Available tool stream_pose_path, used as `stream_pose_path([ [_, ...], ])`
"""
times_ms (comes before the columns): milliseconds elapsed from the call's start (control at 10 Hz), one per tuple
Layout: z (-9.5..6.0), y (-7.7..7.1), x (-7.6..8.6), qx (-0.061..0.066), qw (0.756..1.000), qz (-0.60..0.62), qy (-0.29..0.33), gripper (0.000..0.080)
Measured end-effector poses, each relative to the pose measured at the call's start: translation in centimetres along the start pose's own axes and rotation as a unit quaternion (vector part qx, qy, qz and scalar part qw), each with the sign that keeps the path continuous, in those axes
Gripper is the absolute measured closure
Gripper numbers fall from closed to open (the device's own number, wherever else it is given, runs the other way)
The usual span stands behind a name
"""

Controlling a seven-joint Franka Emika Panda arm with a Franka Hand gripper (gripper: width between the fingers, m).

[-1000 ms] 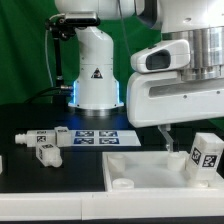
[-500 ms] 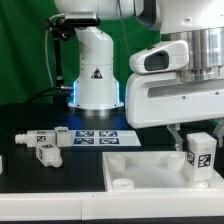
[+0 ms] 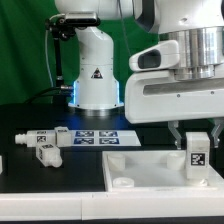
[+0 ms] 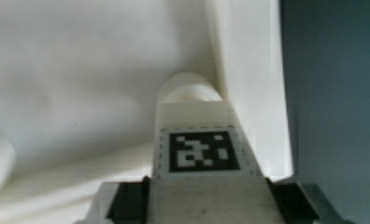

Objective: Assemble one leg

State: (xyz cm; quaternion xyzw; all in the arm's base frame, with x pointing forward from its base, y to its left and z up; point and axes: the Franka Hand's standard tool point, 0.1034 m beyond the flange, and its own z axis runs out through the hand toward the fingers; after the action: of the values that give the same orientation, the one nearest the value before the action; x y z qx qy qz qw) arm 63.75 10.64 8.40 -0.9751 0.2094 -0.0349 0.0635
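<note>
My gripper [image 3: 197, 140] is shut on a white square-sided leg [image 3: 197, 155] with a black-and-white tag, holding it upright over the right part of the wide white panel [image 3: 135, 165]. In the wrist view the leg [image 4: 203, 140] runs out from between my dark fingers [image 4: 129, 198], its tip pointing at the panel's raised rim [image 4: 253, 60]. Whether the tip touches the panel I cannot tell. Two more white legs [image 3: 47, 153] with tags lie on the black table at the exterior view's left.
The marker board [image 3: 95, 138] lies flat in front of the robot's white base [image 3: 95, 75]. The panel [image 4: 75, 90] fills most of the wrist view, with dark table [image 4: 342, 80] beside it.
The gripper has closed on the leg, which has gone from tilted to upright and shifted slightly toward the exterior view's left, over the panel's right part.
</note>
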Motion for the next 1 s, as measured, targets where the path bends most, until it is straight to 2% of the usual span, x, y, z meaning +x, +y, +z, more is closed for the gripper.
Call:
stream_pose_path([
  [100,0.05,0.13,0.05,0.003,0.996,0.090,0.002,0.0515],
  [300,0.09,0.27,0.22,0.022,0.970,0.241,-0.012,0.0514],
  [500,0.08,0.22,0.15,0.021,0.958,0.286,-0.014,0.0514],
  [700,0.08,0.23,0.15,0.022,0.964,0.266,-0.013,0.0514],
  [800,0.09,0.26,0.20,0.022,0.969,0.246,-0.012,0.0422],
  [900,0.05,0.56,0.49,0.024,0.989,0.144,-0.006,0.0422],
  [1000,0.01,0.91,0.72,0.023,0.998,0.055,-0.004,0.0247],
])
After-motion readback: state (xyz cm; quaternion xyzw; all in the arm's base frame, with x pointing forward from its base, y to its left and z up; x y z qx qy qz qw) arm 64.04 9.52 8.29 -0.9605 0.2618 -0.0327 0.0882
